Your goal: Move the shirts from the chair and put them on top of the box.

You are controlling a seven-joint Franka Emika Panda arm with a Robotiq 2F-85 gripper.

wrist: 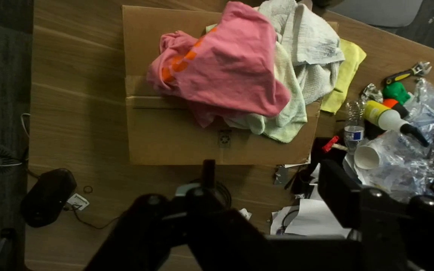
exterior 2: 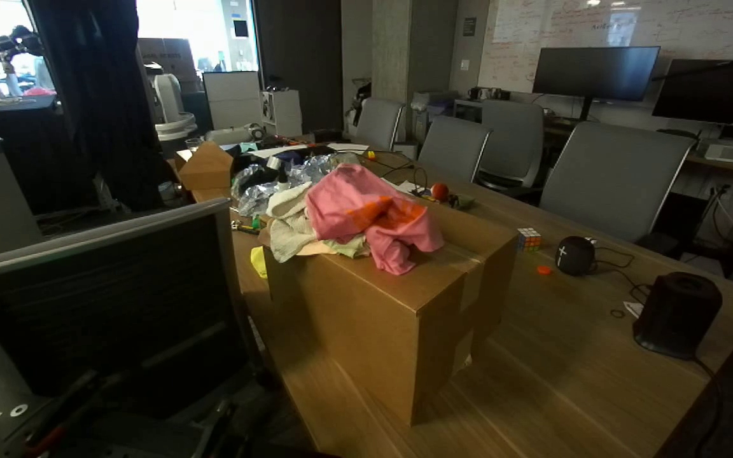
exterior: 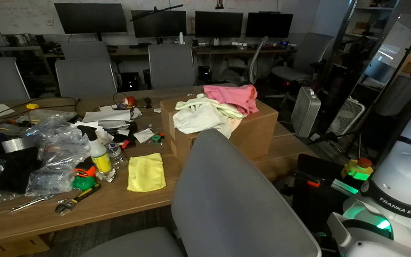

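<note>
The pink shirt [wrist: 228,64], with an orange print, lies crumpled on top of the cardboard box [wrist: 175,139], ahead of the fingers [wrist: 208,175] and apart from them in the wrist view. The gripper [wrist: 269,171] has its fingers spread, a wide gap between the tips, which point toward the box's nearest edge. Partly beneath the shirt, and likewise beyond the fingertips, lies the pale cloth heap [wrist: 288,109], cream-white and yellow-green, drooping over an edge of the box in both exterior views. On the far side of the box from the fingers stands the grey office chair [exterior: 234,196]; whether its back touches the box I cannot tell. To the right of the fingers in the wrist view, a water bottle [wrist: 353,132], a spray bottle [wrist: 388,118] and clear plastic packaging [wrist: 401,169] crowd the wooden table [wrist: 62,124]. Farther off, past the spray bottle, is an adjustable wrench [wrist: 399,76], and a yellow cloth [wrist: 347,73] lies just beside the box. To the left of the fingers stands a black speaker [wrist: 47,197].
</note>
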